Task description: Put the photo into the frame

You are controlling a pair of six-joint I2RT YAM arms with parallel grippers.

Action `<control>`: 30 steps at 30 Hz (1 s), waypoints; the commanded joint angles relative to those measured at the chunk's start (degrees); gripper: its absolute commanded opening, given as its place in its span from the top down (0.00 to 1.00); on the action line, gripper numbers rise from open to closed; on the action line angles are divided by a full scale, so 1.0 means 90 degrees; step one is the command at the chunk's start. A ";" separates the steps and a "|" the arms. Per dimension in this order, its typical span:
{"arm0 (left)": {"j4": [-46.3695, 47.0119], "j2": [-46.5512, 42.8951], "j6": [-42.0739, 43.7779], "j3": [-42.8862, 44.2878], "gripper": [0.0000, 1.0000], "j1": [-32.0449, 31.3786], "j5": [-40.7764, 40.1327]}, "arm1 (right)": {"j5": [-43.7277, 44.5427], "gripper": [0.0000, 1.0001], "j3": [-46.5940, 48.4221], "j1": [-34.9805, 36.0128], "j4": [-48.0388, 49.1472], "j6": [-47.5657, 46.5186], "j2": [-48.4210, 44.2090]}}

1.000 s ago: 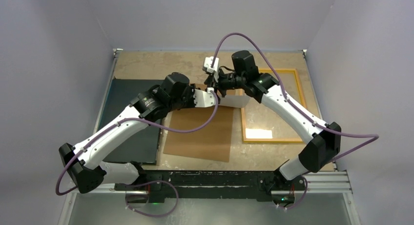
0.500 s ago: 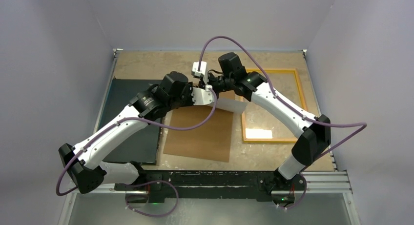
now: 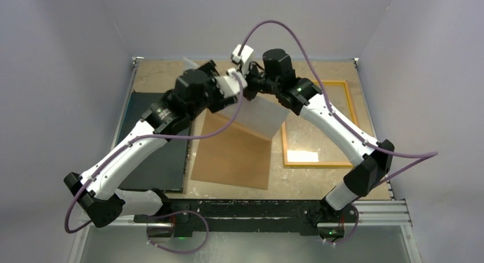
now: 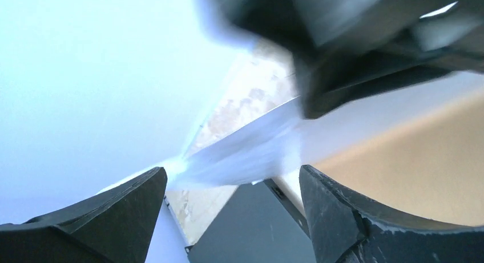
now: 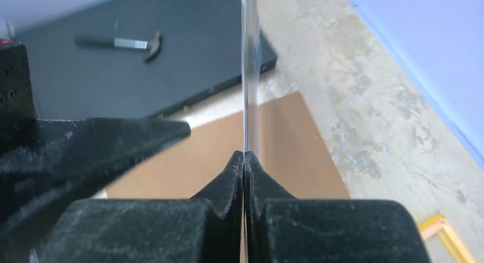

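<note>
While clamping the photo (image 3: 259, 116) edge-on in closed right jaws, holds it raised and tilted above the brown board (image 3: 234, 157) at the middle of the counter (image 3: 165, 75), left of the frame (image 3: 319, 164) lying flat at the right. Shows left jaws spread wide, gripping nothing.

Both arms reach forward and bend inward, their wrists almost meeting, raised. The right gripper (image 5: 244, 160) is pinched tight on the edge of the photo (image 3: 259, 116); the left gripper (image 4: 228, 186) stands beside it, jaws spread wide
</note>
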 commanded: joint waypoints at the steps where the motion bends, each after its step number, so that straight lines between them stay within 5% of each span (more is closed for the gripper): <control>1: 0.0871 -0.0180 -0.1370 0.0799 0.14 0.0848 0.0060 | 0.1096 1.00 0.0863 -0.0591 0.0150 0.1727 -0.0219; 6: 0.0559 0.0036 -0.1524 0.0787 0.11 0.1092 0.0046 | 0.1222 1.00 -0.0186 -0.2361 0.0137 0.3056 -0.0540; 12: -0.0132 0.0475 -0.1718 0.0690 0.09 0.1141 0.0384 | 0.2028 1.00 -0.2029 -0.3625 0.0169 0.2941 -0.1116; 18: -0.0424 0.0906 -0.1838 0.0453 0.09 0.1232 0.0690 | 0.3595 1.00 -0.2695 -0.3918 -0.0123 0.2199 -0.1007; 30: -0.0231 0.1489 -0.1854 0.0137 0.11 0.1400 0.1324 | 0.5861 1.00 -0.2356 -0.3957 -0.0540 0.1748 -0.0349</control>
